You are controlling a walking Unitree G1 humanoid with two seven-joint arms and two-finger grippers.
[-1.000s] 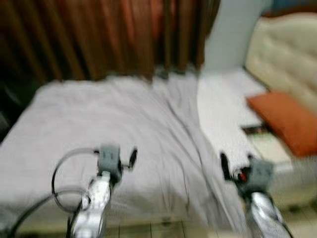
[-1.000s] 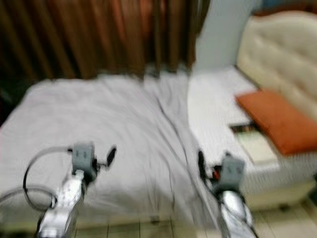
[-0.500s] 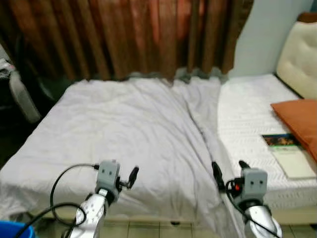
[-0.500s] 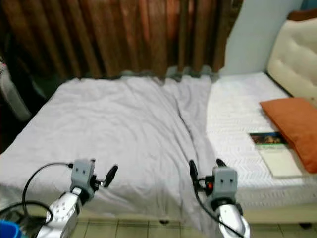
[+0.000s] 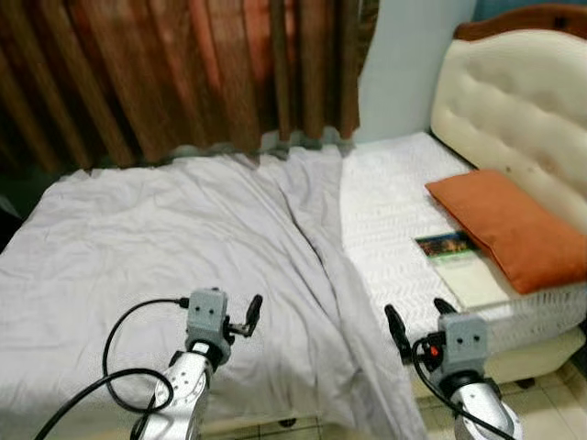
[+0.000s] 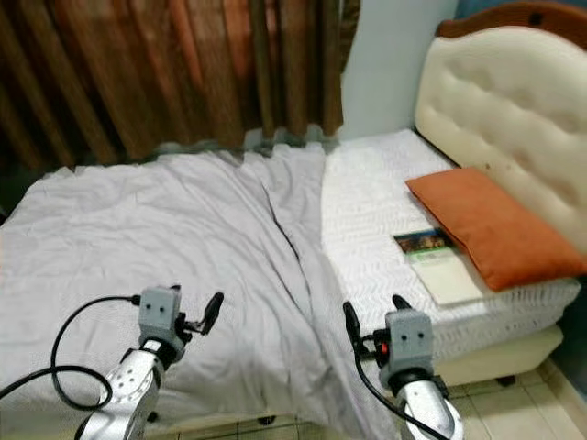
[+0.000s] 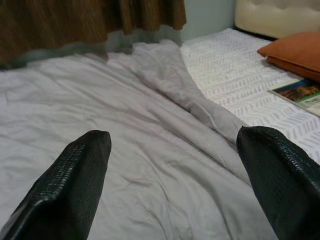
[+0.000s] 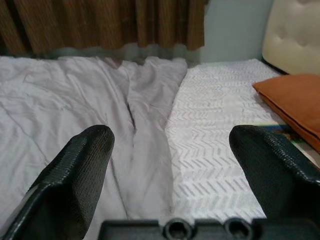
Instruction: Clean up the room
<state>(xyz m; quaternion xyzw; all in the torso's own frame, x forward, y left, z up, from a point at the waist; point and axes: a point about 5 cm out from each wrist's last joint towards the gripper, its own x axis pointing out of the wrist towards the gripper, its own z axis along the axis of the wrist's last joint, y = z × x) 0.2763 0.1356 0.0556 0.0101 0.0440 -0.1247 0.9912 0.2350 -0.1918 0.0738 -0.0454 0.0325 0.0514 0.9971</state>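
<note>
Grey sheet (image 5: 183,247) is lying bunched across the bed, baring the white mattress (image 5: 394,211) beside the book (image 5: 444,245); left gripper (image 5: 240,321) and right gripper (image 5: 415,323) are hovering wide and empty at the bed's edge, seemingly readying to straighten it.

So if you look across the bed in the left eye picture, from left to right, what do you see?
Grey blanket → bare white mattress → book → orange pillow → cream padded headboard.
</note>
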